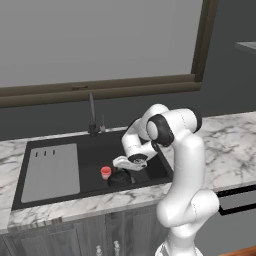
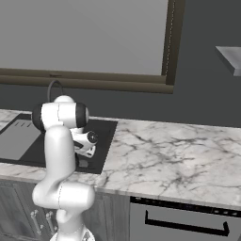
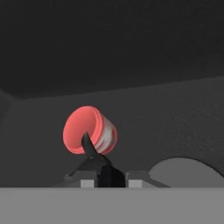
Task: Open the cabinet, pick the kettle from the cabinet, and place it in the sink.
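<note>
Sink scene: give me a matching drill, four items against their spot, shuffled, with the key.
Items
1. small squat matte-black kettle
2. tiny red cup
3. grey ribbed drainboard panel
4. thin dark faucet

Places
A. covers the left part of the wide black recessed sink
B. stands at the sink's back edge, under the window
C. in the basin under the gripper, near the front wall
D. in the basin just left of the kettle

Pairs: 1-C, 2-D, 3-A, 4-B
</note>
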